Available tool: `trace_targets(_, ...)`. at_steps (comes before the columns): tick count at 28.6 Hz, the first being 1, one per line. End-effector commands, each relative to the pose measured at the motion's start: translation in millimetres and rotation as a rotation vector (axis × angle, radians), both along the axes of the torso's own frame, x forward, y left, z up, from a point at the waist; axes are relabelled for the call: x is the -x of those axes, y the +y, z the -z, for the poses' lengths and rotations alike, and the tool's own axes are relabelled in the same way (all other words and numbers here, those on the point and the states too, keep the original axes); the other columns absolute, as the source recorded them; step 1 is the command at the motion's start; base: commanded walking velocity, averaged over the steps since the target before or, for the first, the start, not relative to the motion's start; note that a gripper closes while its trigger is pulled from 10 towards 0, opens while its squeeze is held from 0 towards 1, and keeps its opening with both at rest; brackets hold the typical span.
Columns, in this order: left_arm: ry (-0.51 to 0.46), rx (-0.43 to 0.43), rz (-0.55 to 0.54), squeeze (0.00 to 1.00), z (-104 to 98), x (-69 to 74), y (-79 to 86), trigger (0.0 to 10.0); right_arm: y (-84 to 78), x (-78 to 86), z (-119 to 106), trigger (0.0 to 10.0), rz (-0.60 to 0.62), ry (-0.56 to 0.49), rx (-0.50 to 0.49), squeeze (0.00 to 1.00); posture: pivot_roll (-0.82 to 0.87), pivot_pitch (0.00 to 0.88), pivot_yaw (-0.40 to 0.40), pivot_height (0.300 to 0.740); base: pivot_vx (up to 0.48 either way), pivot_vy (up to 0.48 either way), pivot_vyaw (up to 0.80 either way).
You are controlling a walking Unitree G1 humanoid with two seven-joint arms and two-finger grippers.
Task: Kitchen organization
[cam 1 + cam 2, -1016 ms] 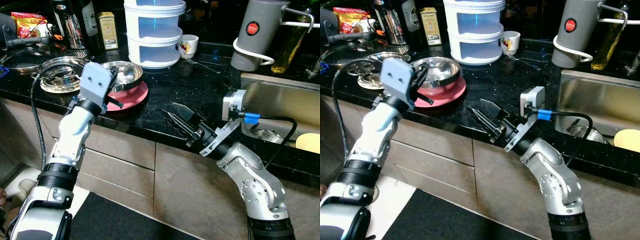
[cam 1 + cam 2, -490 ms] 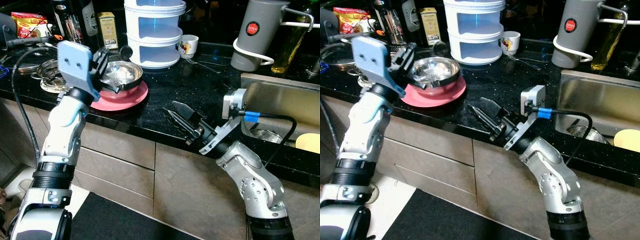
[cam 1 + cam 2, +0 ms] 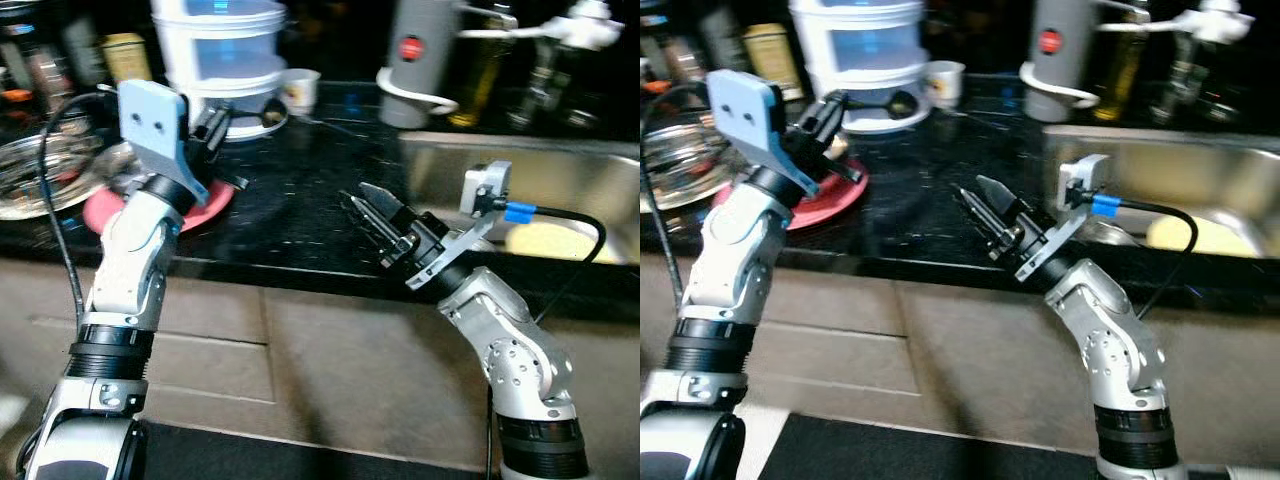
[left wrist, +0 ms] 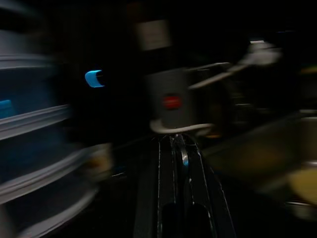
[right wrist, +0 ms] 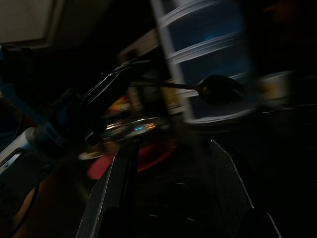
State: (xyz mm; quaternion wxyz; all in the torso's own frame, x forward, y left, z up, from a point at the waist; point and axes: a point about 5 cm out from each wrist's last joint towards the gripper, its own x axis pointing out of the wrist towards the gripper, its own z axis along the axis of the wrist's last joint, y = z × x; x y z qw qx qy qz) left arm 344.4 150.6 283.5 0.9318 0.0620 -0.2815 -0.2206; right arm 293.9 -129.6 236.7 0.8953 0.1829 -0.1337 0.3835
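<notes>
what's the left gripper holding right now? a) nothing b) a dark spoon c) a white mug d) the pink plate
b: the left gripper is shut on a dark spoon, whose thin handle runs from its black fingers to a round bowl end in front of the white stacked container.

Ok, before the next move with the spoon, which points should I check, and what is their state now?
1. Left tool shut on the black spoon: ok.
2. Spoon head free of the white stacked container: cannot tell; it hangs close in front of it and the pictures are blurred.
3. Right tool open and holding nothing: ok.
4. Right tool apart from the spoon: ok; bare black counter lies between them.
5. Pink plate lying flat on the counter below the left tool: ok.
6. Pictures sharp enough to aim: not ok.
</notes>
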Motion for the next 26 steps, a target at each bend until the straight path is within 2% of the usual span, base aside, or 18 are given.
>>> trace_targets(1, -0.012, -0.002, 0.029, 0.0, -3.4, 2.1, -4.4, 10.0, -0.1, -2.1, 0.3, 10.0, 0.009, 0.004, 0.002, 0.0, -0.03, 0.041, 0.008, 0.74, 0.0, 0.0, -0.76)
trace_targets(4, -0.005, -0.031, 0.046, 0.0, -1.5, -1.5, -10.4, 10.0, -1.6, -4.5, 1.2, 10.0, 0.032, 0.01, 0.011, 0.0, -0.03, 0.033, 0.011, 0.74, 0.0, 0.0, -0.76)
trace_targets(12, 0.012, -0.077, 0.037, 0.0, 4.4, -8.4, -12.5, 10.0, -4.8, -7.3, 1.1, 10.0, 0.057, 0.012, 0.021, 0.0, -0.04, 0.019, 0.014, 0.74, 0.0, 0.0, -0.76)
trace_targets(18, 0.02, -0.092, 0.032, 0.0, 6.0, -12.0, -11.8, 10.0, -4.7, -7.5, 2.1, 10.0, 0.059, 0.013, 0.031, 0.0, -0.04, 0.012, 0.018, 0.74, 0.0, 0.0, -0.76)
trace_targets(26, 0.042, -0.112, -0.014, 0.0, 11.2, -24.2, -8.5, 10.0, -5.1, -7.4, 2.5, 10.0, 0.074, 0.006, 0.054, 0.0, -0.05, 0.013, 0.021, 0.74, 0.0, 0.0, -0.76)
